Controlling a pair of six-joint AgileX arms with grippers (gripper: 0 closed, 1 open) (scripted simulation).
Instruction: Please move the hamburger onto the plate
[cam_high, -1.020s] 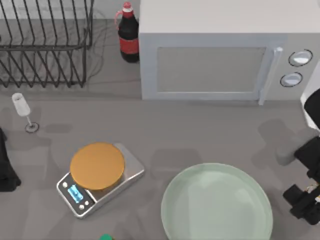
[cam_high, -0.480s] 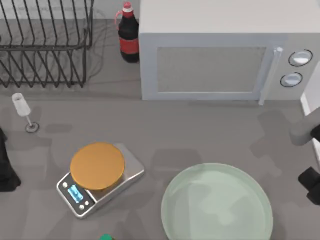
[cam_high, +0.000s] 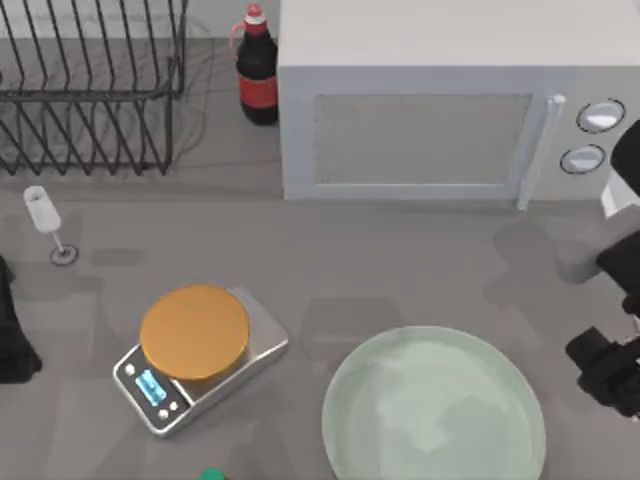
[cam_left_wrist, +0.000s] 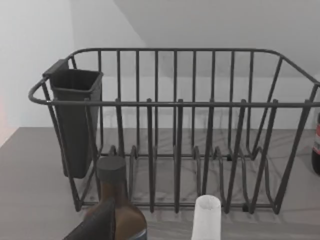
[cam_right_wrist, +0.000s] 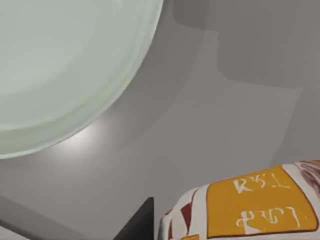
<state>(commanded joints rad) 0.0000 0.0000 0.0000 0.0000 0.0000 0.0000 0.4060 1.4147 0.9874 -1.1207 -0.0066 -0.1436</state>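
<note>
While looking down from above, find the right claw (cam_high: 608, 365) at the tabletop's (cam_high: 400, 270) right edge, just beside the large round pale mint-green plate (cam_high: 345, 395) and off its right rim. Cannot tell how wide that claw stands or whether it has hold of anything.

From the right wrist, look at the small rounded hamburger in white paper with yellow-orange panels (cam_right_wrist: 250, 210), close under the camera with a dark part of the claw touching its side. Cannot tell whether it rests on the grey surface or hangs clear of it. Judge it sited there, outside the plate with bare tabletop between, because the carry has yet to bring it across the rim. Read the plate as bare and the placing as not done.

Would guess the short reach explains the choice of arm: burger and plate both lie on the right.

Note the left arm (cam_high: 12, 335) parked at the left edge, facing the dark wire dish rack (cam_left_wrist: 175, 125), a brown bottle with a grey cap (cam_left_wrist: 112, 200) and a white stemmed glass (cam_high: 42, 215); cannot tell that claw's state either.

Elsewhere, see the silver scale with a flat orange disc (cam_high: 195, 332) left of the plate, well apart from the burger and no part of the job.

Next, expect a need to keep the soft wrapper level, clear the raised rim, and set down near the middle.
</note>
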